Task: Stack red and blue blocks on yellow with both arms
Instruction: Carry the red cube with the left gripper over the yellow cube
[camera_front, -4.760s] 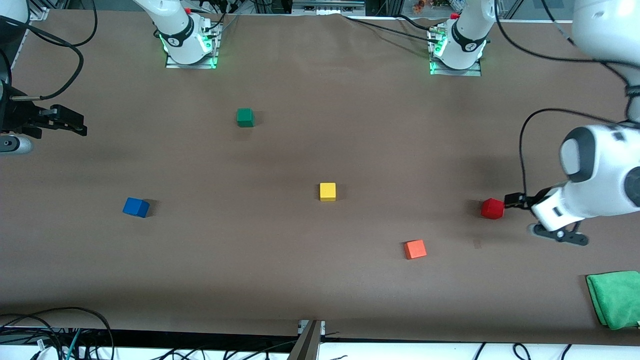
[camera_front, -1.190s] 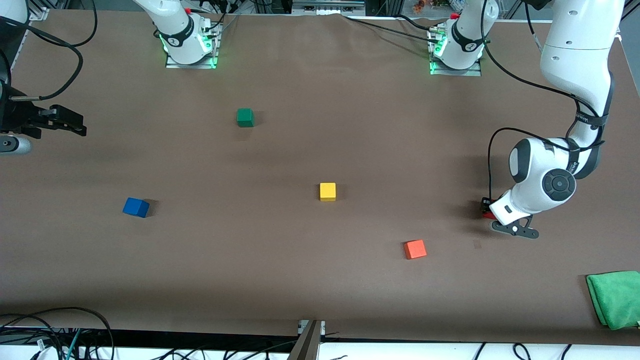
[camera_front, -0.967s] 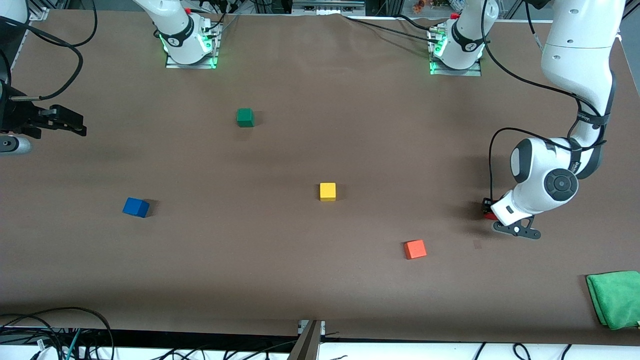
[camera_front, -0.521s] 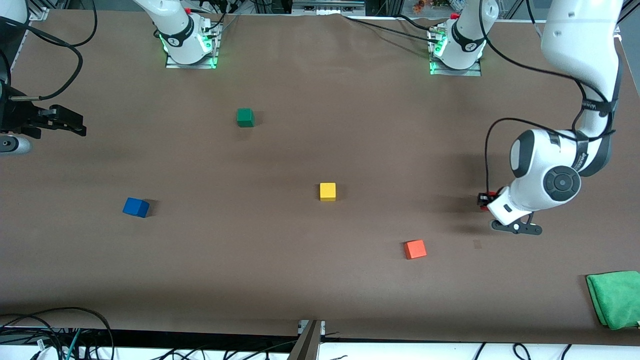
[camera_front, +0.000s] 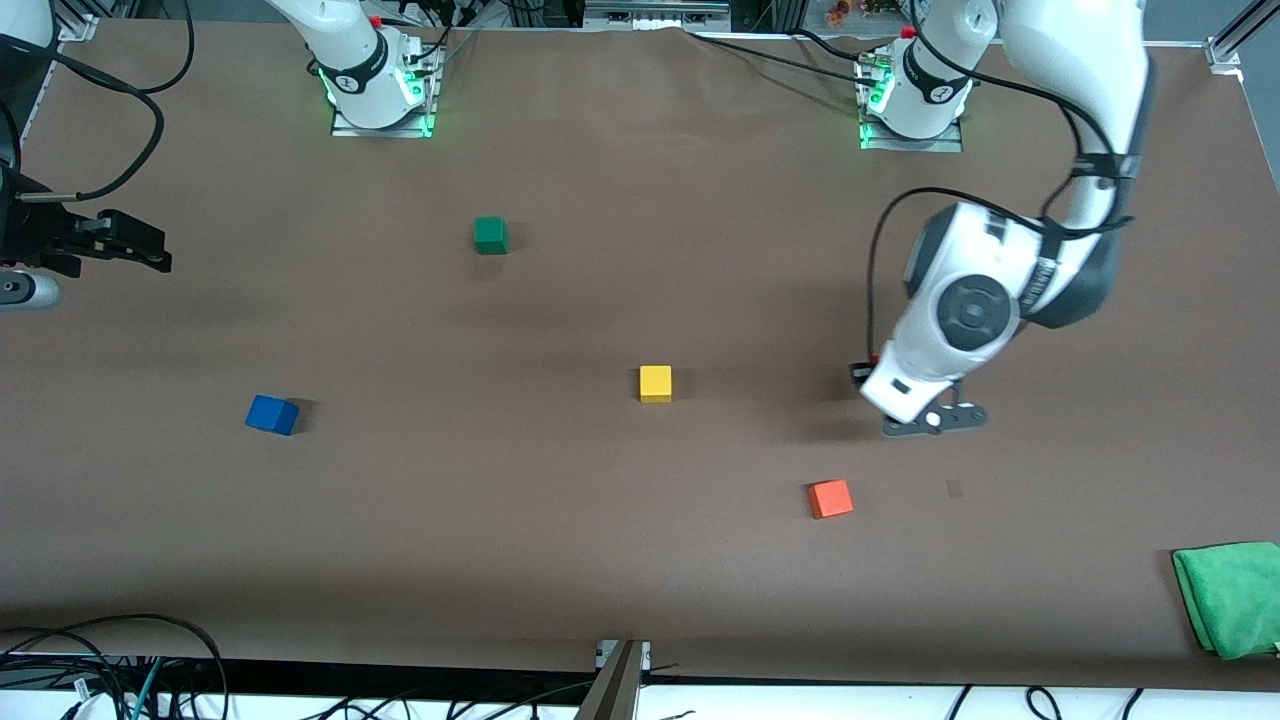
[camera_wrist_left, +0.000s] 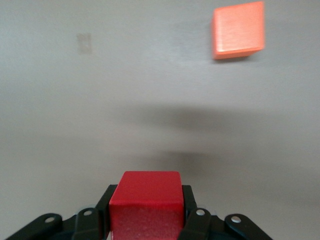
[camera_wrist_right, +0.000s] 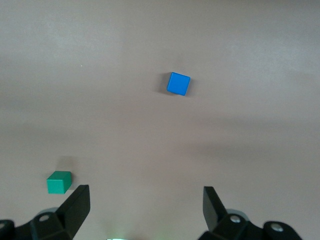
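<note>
My left gripper (camera_front: 866, 373) is shut on the red block (camera_wrist_left: 145, 202) and holds it in the air over the table, between the yellow cube (camera_front: 656, 383) and the left arm's end. In the front view only a sliver of red (camera_front: 875, 358) shows beside the wrist. The blue block (camera_front: 272, 414) lies toward the right arm's end and also shows in the right wrist view (camera_wrist_right: 178, 83). My right gripper (camera_wrist_right: 145, 207) is open and empty, and waits high at the right arm's end (camera_front: 140, 248).
An orange cube (camera_front: 830, 498) lies nearer the front camera than the yellow cube and shows in the left wrist view (camera_wrist_left: 238, 30). A green cube (camera_front: 490, 235) sits toward the bases (camera_wrist_right: 59, 182). A green cloth (camera_front: 1230, 597) lies at the left arm's end corner.
My left gripper has lifted the red block off the table and carried it toward the yellow cube. The right arm has not moved.
</note>
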